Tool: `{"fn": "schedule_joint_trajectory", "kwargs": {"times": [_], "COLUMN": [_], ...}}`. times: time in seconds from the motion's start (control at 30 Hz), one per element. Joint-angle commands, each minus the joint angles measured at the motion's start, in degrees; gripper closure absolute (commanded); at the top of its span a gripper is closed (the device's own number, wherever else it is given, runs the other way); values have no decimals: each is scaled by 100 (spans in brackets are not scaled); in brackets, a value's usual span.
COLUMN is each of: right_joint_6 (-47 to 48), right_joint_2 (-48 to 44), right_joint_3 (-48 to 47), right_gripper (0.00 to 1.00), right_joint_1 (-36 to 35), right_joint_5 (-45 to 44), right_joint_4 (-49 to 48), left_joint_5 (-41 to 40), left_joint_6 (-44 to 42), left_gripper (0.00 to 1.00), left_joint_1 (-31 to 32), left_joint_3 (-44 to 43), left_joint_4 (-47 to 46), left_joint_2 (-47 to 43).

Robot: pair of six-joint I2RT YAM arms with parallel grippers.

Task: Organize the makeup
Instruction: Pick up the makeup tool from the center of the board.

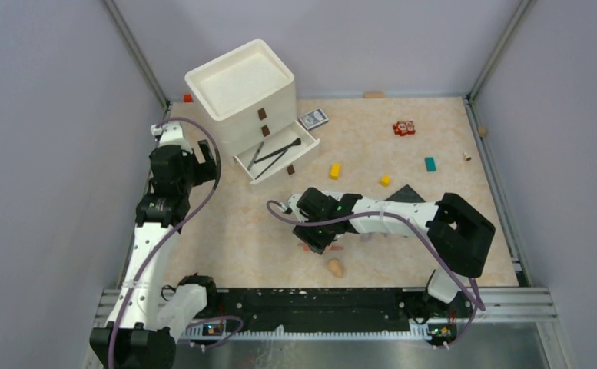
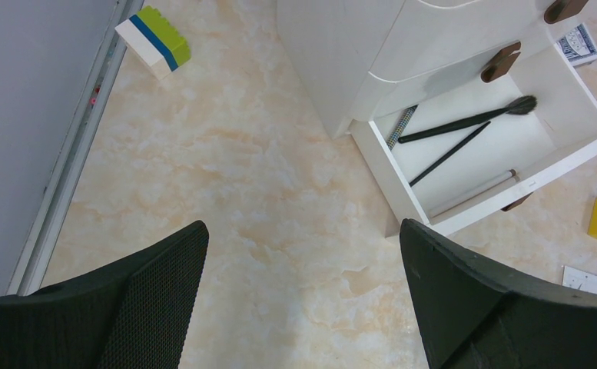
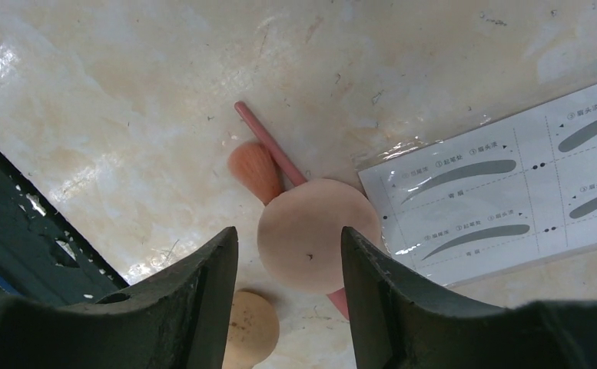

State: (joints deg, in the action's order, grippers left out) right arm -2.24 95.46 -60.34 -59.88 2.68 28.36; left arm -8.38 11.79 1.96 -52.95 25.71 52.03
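Note:
My right gripper (image 3: 287, 234) is low over the table, jaws apart, straddling a round peach puff (image 3: 318, 231) that lies across a pink-handled brush (image 3: 255, 167). A gap shows on the puff's left side. A white card printed with brow shapes (image 3: 502, 200) lies to the right, and a peach sponge (image 3: 253, 327) sits under the left finger. From above, the right gripper (image 1: 316, 240) is mid-table with the sponge (image 1: 335, 267) just in front. My left gripper (image 2: 303, 231) hangs open over bare table, left of the open drawer (image 2: 510, 154) that holds black brushes (image 2: 464, 123).
The white drawer unit (image 1: 241, 84) stands at the back left. A blue-grey card box (image 1: 313, 118), yellow blocks (image 1: 335, 170), a teal block (image 1: 430, 164) and a red item (image 1: 404, 127) are scattered behind. A green, blue and white block (image 2: 153, 38) lies by the left wall.

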Motion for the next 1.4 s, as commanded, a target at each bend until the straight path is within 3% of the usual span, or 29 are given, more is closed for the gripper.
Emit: {"fn": "schedule_joint_trajectory", "kwargs": {"times": [0.0, 0.23, 0.43, 0.9, 1.2, 1.37], "right_joint_6": [112, 60, -40, -291, -1167, -1838], "right_joint_2": [172, 315, 223, -696, -558, -365], "right_joint_3": [-290, -326, -402, -503, -933, -945], "right_gripper": [49, 50, 88, 93, 93, 90], "right_joint_1": [-103, -191, -203, -58, 1008, 1585], "right_joint_5": [-63, -379, -711, -2614, -1630, -300], "right_joint_4": [71, 139, 138, -509, -1651, -3387], "left_joint_5": [0, -1, 8, -21, 6, -314], "left_joint_6": [-54, -37, -24, -19, -31, -133], "left_gripper": [1, 1, 1, 1, 1, 1], "left_joint_1": [7, 7, 7, 0, 13, 5], "left_joint_3": [32, 39, 38, 39, -70, 14], "left_joint_4": [-136, -137, -145, -133, 50, 73], "left_joint_2": [-70, -97, -79, -127, -107, -245]}}
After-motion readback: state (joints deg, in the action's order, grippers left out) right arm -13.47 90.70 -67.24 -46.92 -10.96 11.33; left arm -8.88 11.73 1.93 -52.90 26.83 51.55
